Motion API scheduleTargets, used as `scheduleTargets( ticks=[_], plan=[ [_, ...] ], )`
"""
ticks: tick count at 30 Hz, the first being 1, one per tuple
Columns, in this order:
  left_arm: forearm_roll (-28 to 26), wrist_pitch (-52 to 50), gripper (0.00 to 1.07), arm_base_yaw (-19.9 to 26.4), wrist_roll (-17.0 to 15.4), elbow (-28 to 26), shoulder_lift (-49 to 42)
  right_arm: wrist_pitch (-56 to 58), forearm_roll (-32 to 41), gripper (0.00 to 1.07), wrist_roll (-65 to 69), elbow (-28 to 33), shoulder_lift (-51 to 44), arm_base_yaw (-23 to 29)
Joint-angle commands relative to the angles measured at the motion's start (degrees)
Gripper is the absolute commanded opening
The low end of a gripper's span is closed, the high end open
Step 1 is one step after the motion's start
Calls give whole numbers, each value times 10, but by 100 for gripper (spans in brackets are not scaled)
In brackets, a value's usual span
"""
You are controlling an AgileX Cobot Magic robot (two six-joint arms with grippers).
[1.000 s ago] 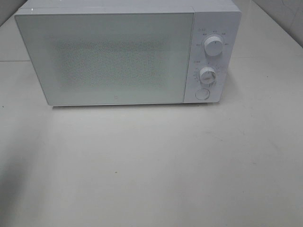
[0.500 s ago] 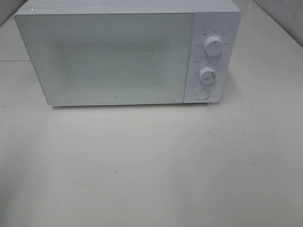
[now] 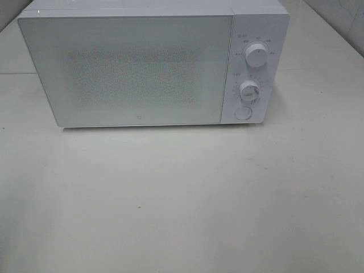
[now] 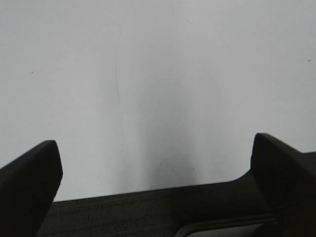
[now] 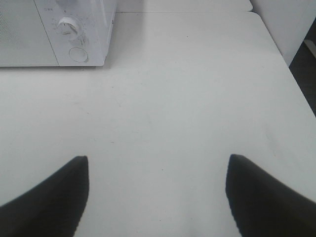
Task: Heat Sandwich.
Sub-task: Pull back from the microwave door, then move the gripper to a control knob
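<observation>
The left gripper [image 4: 155,145] has its dark fingers [image 4: 29,182] released and spread wide, with only pale bench [image 4: 158,74] between them and a dark strip along the bench's edge close by.

In the high view a white microwave [image 3: 142,68] stands at 12 o'clock on the bench, its door [image 3: 131,71] closed and its mesh window opaque. At about 1 o'clock on its control panel sit an upper knob [image 3: 257,56], a lower knob [image 3: 249,90] and a round button [image 3: 243,113], stacked top to bottom.

The right gripper [image 5: 158,159] is likewise released, its fingers [image 5: 49,197] wide apart over bare bench, with the microwave's panel corner at its 11 o'clock.

The sandwich shows in no view, so I cannot tell where it is.
</observation>
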Motion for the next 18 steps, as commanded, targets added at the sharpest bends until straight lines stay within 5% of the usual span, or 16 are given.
scheduleTargets(
  ticks=[1,18],
  plan=[
    [-2,-6,99,2,0,3,-42,-6,-1,74,-6,2,-17,-5],
    [-2,-6,98,2,0,3,-213,-6,-1,74,-6,2,-17,-5]
  ],
)
